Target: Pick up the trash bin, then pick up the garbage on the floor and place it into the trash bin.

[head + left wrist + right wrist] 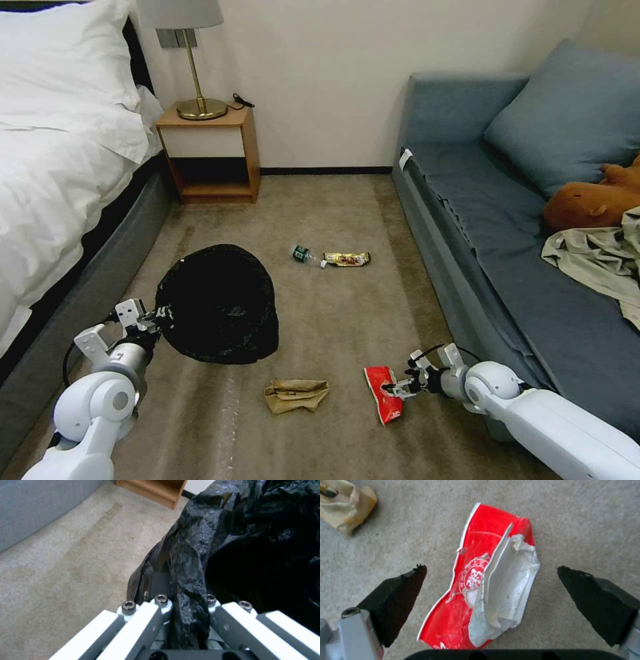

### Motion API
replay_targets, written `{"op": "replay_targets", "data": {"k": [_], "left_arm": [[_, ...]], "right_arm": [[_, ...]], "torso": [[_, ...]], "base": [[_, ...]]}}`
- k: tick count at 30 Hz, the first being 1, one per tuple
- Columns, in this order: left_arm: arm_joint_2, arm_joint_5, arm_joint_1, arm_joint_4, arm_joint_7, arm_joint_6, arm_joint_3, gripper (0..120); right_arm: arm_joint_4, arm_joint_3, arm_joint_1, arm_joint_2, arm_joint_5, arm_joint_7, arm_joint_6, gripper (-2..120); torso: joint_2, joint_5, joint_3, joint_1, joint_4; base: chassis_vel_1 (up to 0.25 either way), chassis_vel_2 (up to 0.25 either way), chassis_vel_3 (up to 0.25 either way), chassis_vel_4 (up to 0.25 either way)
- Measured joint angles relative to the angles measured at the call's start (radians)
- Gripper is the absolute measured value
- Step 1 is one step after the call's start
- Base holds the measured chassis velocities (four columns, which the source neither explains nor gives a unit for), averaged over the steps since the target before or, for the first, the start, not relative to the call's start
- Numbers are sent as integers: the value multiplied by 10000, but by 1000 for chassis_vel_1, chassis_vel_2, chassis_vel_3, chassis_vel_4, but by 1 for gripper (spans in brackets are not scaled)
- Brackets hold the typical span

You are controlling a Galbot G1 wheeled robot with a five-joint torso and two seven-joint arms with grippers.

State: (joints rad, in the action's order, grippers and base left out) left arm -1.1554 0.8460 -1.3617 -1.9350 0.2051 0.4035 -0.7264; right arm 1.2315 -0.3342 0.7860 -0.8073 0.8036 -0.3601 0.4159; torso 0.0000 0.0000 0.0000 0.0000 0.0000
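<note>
Garbage first: red snack packet (pixel 486 585) lies near right on the carpet between the right gripper (pixel 395 389) wide-open fingers; close squarely across it. Left gripper (pixel 159 316) fingers pinch the trash bin (pixel 220 303) rim, lifted left

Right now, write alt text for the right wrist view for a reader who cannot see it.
The right claw hangs open over a torn red snack packet lying flat on beige carpet, one black fingertip on each side of it without touching. A crumpled brown paper bag lies on the carpet farther off.
</note>
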Motion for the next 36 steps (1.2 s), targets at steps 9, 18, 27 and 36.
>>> {"op": "replay_targets", "data": {"k": [9, 18, 27, 36], "left_arm": [[63, -6, -37, 75, -46, -70, -27, 3], [75, -11, 35, 128, -57, -80, 13, 3], [16, -103, 64, 160, -117, -119, 102, 3], [8, -128, 24, 174, -179, -160, 99, 3]], "right_arm": [[-761, 6, -28, -296, -537, -345, -245, 100], [-539, 182, 349, -372, -670, -309, -251, 100], [-345, 171, 407, -497, -789, 100, -174, 88], [-427, 303, 568, -433, -1009, 14, -245, 59]], "torso": [[0, 0, 0, 0, 1], [0, 0, -1, 0, 0], [-1, 0, 0, 0, 0], [0, 0, -1, 0, 0]], "base": [[0, 0, 0, 0], [0, 0, 0, 0], [0, 0, 0, 0], [0, 0, 0, 0]]}}
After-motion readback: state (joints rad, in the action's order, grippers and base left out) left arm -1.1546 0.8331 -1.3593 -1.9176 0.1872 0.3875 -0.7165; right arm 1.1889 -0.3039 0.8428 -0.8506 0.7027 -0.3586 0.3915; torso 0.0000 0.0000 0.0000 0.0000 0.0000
